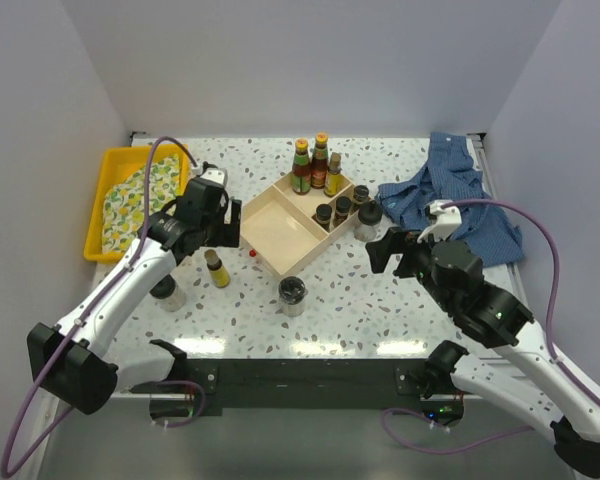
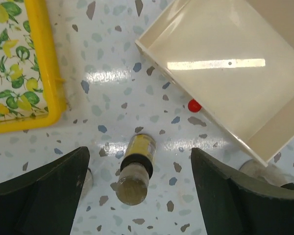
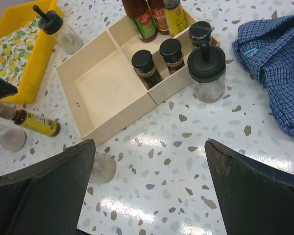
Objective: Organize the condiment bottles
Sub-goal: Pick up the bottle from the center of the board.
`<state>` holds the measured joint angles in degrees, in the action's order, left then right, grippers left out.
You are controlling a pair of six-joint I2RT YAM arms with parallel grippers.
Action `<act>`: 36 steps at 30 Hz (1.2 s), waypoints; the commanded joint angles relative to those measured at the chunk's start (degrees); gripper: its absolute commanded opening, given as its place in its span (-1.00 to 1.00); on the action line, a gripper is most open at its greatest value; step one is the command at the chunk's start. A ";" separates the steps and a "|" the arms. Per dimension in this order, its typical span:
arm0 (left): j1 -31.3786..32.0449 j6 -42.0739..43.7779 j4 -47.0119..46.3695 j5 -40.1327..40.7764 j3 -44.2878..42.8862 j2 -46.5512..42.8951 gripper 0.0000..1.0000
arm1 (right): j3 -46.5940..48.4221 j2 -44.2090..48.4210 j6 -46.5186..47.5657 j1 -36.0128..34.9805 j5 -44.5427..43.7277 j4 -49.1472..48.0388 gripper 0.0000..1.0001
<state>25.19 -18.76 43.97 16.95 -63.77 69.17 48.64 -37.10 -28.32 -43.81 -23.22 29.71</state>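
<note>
Your left gripper is wide open and isn't gripping anything. The little yellow bottle with the dark cap stands on the table right between the two fingers. There's a clear gap on each side, so no contact. Just past the right-hand finger is the wooden box, with a tiny red thing on the table close to its wall. Out past the left-hand finger you've got the yellow tray.

Your right gripper is spread open too, holding nothing, with only speckled table under the gap. Ahead of it and a bit right stands a clear jar with a black lid, just beside the box's corner. Beyond that, inside the box, are the small dark-capped bottles, and the tall sauce bottles are in the farthest section. Another jar peeks out right by the left finger. The blue shirt is off to the right.
</note>
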 commanded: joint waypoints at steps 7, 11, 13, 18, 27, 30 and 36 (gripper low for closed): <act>0.12 -5.14 2.44 -2.89 4.35 -2.72 0.59 | 0.93 1.42 -0.16 0.13 2.74 0.52 0.96; 0.12 -5.93 3.05 -3.06 7.25 -2.20 0.51 | 0.58 1.68 -0.42 0.13 3.18 0.52 0.96; 0.12 -6.20 3.15 -3.06 8.31 -1.84 0.47 | 0.14 1.59 -0.60 0.13 3.27 0.69 0.96; 0.12 -5.41 2.17 -1.75 8.93 -1.15 0.09 | -0.13 1.94 -1.21 0.13 3.18 1.05 0.96; 0.21 -2.25 5.51 -2.10 4.98 -0.17 -1.00 | -0.92 3.18 -1.30 0.13 2.31 0.96 0.96; 0.21 -0.93 7.62 -1.13 1.03 -0.43 -1.00 | -0.92 3.53 -1.83 0.13 2.31 1.05 0.96; 0.21 1.79 10.00 -3.67 -12.77 3.15 -1.00 | -2.24 4.85 -1.92 0.13 3.62 -1.06 0.96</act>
<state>25.30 -20.36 54.72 14.63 -65.49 70.48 46.98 -33.17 -29.63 -43.81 -20.84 30.83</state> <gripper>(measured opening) 0.378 0.985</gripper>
